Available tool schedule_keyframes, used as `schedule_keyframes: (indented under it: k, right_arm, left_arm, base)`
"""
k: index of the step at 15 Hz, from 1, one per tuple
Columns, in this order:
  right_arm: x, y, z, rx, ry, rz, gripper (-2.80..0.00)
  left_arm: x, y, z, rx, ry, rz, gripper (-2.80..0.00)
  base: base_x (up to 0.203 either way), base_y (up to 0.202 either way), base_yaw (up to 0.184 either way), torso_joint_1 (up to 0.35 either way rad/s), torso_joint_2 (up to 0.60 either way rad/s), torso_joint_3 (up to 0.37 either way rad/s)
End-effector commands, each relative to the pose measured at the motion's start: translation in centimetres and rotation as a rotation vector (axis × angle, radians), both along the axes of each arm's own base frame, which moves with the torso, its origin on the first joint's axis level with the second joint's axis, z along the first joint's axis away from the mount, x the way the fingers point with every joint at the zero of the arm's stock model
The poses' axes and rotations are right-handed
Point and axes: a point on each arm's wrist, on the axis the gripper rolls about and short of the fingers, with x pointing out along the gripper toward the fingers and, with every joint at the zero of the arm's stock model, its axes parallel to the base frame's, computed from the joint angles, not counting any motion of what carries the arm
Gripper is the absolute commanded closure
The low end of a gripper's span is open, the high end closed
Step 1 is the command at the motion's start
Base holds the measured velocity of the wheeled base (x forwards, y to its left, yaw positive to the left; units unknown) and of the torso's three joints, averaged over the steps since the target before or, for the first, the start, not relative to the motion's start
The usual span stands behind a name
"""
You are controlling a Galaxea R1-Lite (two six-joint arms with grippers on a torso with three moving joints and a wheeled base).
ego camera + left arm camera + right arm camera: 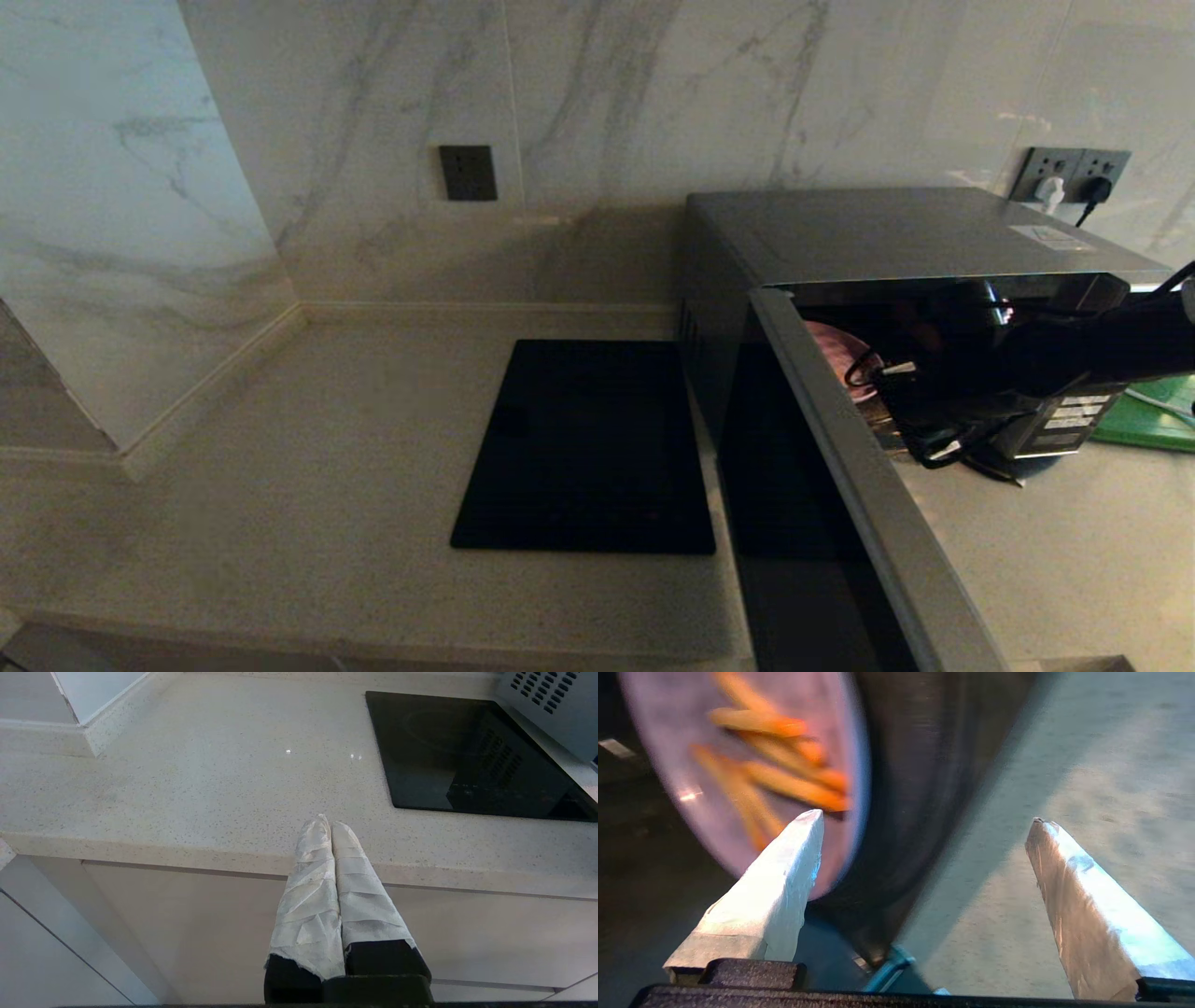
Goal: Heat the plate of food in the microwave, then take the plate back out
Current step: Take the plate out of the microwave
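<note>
i'm seeing the microwave at the right of the head view with its door swung open toward me, and the plate is sitting inside the cavity, a pink sliver just past the door's edge. in the right wrist view the plate is filling the upper left of the frame, with orange fries lying on it. whether the heating has been run, i cannot tell from here; i'm judging that either the plate has just gone in, so closing the door, heating and fetching it out are all left, or it is about to come out and only the retrieval is left.

the right claw is reaching in at the microwave's mouth, at the middle right of the head view. its two fingers are standing spread wide apart, about as far as they go, and nothing is between them. one fingertip is overlapping the plate's rim in the wrist view, but i cannot tell whether it is touching or just hanging over it.

the left claw is parked at the tabletop's front edge, fingers pressed together and holding nothing.
</note>
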Motion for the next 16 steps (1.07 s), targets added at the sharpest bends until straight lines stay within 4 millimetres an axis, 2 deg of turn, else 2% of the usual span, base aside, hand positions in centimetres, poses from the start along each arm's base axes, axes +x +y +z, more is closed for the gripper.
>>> schedule_keyframes:
  k: [1, 4, 9, 13, 16]
  right_arm:
    - [0.3, 0.0, -0.5, -0.001, 0.01, -0.01, -2.8]
    - [1.2, -0.1, -1.2, -0.044, 0.021, -0.042, -2.8]
    - [1.3, 0.4, -1.8, -0.067, 0.074, -0.015, -2.8]
    - [1.0, 0.3, -1.4, -0.103, 0.104, -0.023, -2.8]
    - [0.6, 0.2, -0.1, -0.113, 0.082, -0.029, -2.8]
  left_arm:
    - [0.0, 0.0, 0.0, 0.0, 0.001, 0.0, 0.0]
    - [0.0, 0.0, 0.0, 0.0, 0.001, 0.001, 0.0]
    - [0.0, 0.0, 0.0, 0.0, 0.0, 0.0, 0.0]
    - [0.0, 0.0, 0.0, 0.0, 0.001, 0.0, 0.0]
    - [0.0, 0.0, 0.0, 0.0, 0.0, 0.0, 0.0]
  base:
    - [0.0, 0.0, 0.0, 0.0, 0.0, 0.0]
    - [0.0, 0.0, 0.0, 0.0, 0.0, 0.0]
    - [0.0, 0.0, 0.0, 0.0, 0.0, 0.0]
    - [0.0, 0.0, 0.0, 0.0, 0.0, 0.0]
    - [0.0, 0.0, 0.0, 0.0, 0.0, 0.0]
